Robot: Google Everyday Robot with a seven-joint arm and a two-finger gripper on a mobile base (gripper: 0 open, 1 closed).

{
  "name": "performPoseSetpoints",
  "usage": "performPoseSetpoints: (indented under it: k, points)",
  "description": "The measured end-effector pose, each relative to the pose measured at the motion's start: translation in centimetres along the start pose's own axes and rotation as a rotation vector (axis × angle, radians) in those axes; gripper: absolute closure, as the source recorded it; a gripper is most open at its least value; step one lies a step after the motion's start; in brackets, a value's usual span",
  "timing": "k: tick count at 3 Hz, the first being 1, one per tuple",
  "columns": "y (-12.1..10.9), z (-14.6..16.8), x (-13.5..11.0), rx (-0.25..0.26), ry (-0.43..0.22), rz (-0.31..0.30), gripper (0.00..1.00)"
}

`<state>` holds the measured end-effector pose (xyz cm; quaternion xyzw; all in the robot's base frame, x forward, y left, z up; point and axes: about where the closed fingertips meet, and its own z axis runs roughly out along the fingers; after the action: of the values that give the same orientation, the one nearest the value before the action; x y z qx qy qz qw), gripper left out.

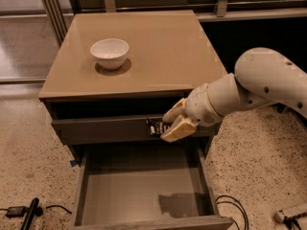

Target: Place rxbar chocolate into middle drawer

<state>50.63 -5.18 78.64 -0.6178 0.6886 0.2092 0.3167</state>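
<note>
My gripper [167, 126] hangs in front of the cabinet, level with the closed upper drawer front [105, 129] and above the back right part of the open middle drawer [134, 190]. Its tan fingers [178, 128] are shut on the rxbar chocolate [154, 127], a small black wrapper with white lettering that sticks out to the left of the fingertips. The middle drawer is pulled out toward me, with a plain grey floor and thick side walls. The gripper's shadow falls on the right part of the drawer's floor.
A white bowl [110, 53] sits on the tan cabinet top [163, 47] at the left. My white arm [261, 83] reaches in from the right. Cables [231, 209] and a black tool [29, 215] lie on the speckled floor beside the drawer.
</note>
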Motion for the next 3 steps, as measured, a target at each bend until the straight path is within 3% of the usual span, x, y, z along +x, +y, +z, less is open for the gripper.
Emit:
performPoseSetpoints:
  k: [1,2,3]
  points:
    - [1.1,3.0,0.9,0.038,-0.065,0.039,1.00]
    - [0.1,5.9,2.4,0.132,-0.078,0.070,1.00]
    - [0.1,6.0,2.4,0.130,-0.077,0.070,1.00]
